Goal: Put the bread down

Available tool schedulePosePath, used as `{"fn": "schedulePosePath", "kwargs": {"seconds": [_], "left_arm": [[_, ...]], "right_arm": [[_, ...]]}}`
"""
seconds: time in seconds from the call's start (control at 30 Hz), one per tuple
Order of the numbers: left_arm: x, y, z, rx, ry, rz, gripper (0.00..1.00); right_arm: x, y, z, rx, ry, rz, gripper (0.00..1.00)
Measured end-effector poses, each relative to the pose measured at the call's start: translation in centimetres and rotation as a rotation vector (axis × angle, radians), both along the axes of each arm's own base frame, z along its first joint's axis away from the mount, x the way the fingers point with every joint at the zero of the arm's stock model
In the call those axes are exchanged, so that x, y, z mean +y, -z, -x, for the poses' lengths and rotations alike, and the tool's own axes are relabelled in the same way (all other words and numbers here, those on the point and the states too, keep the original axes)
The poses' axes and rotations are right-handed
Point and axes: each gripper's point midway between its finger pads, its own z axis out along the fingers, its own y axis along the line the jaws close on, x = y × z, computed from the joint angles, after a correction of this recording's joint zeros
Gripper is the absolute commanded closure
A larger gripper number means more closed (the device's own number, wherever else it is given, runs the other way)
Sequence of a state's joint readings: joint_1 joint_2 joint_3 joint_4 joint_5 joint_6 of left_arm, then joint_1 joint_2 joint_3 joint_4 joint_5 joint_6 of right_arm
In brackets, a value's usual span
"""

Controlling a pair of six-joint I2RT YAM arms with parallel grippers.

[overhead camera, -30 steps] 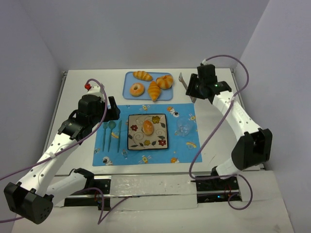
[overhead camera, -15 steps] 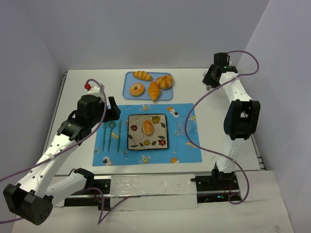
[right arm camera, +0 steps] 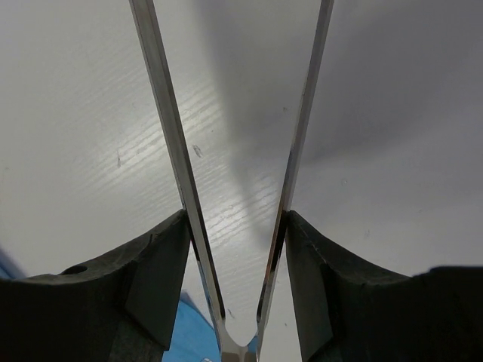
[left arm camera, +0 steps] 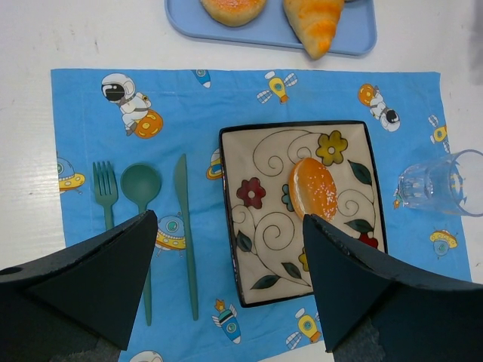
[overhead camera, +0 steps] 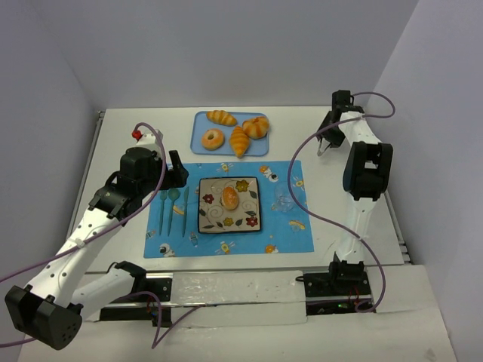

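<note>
The bread [left arm camera: 313, 188] lies on the floral plate [left arm camera: 264, 249], so the placing looks done. Well right of the plate, the right gripper [right arm camera: 238, 253] has its jaws clamped on metal tongs [right arm camera: 162, 113]; lower these flat onto the surface [right arm camera: 90, 113] before releasing. Left of the plate, the left gripper [left arm camera: 229, 226] holds its jaws wide and empty.

right claw [right arm camera: 235, 226] | pinching metal tongs [right arm camera: 167, 113] | white table [right arm camera: 68, 136] below | blue mat [right arm camera: 189, 339] corner

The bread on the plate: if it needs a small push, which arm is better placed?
Left. The left gripper hangs over the placemat, jaws open, the bread close by. The right gripper holds tongs, far off at the table's back right.
</note>
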State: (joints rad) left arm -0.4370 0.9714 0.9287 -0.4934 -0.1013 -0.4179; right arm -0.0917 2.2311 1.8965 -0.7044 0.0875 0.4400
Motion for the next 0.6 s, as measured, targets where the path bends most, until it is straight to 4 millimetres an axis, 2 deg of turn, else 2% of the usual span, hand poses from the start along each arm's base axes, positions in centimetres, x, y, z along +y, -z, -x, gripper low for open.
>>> {"fn": "schedulePosePath", "kwargs": {"seconds": [0.27,0.6], "left_arm": [[0.0,0.0,0.0,0.000,0.001,0.001,0.12],[0.0,0.0,0.0,-0.001,0.001,0.001,0.12]], "right_arm": [[-0.1,1.0,0.3,0.028,0.001,0.001,0.32],[0.0,2.3,0.5,0.053,-0.003,-0.005,0.31]]}}
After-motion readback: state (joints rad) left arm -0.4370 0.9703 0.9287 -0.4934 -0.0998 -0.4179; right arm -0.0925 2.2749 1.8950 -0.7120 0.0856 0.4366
